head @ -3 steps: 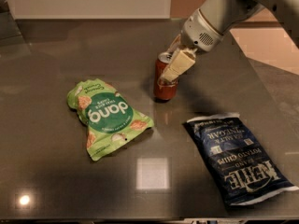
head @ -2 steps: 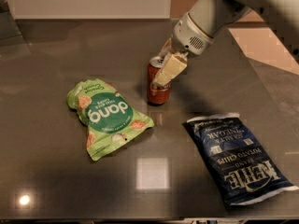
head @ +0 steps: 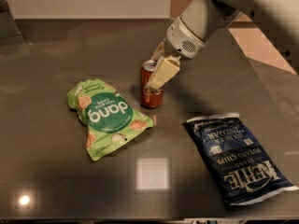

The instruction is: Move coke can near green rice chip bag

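The coke can (head: 150, 93) is a small red can with a silver top, standing upright on the dark table just right of the green rice chip bag (head: 106, 116). The bag is light green with a dark green round label and lies flat. My gripper (head: 158, 73) comes down from the upper right and is opening on the coke can, its cream fingers (head: 162, 72) still around the can's upper part. The can is a short gap from the bag's right edge.
A larger dark blue chip bag (head: 238, 157) with white lettering lies flat at the right front. The dark grey table (head: 56, 55) ends at a front edge at the bottom and a right edge beside a pale floor.
My gripper has carried the coke can leftward and toward the front, bringing it closer to the green rice chip bag. Both bags have stayed put.
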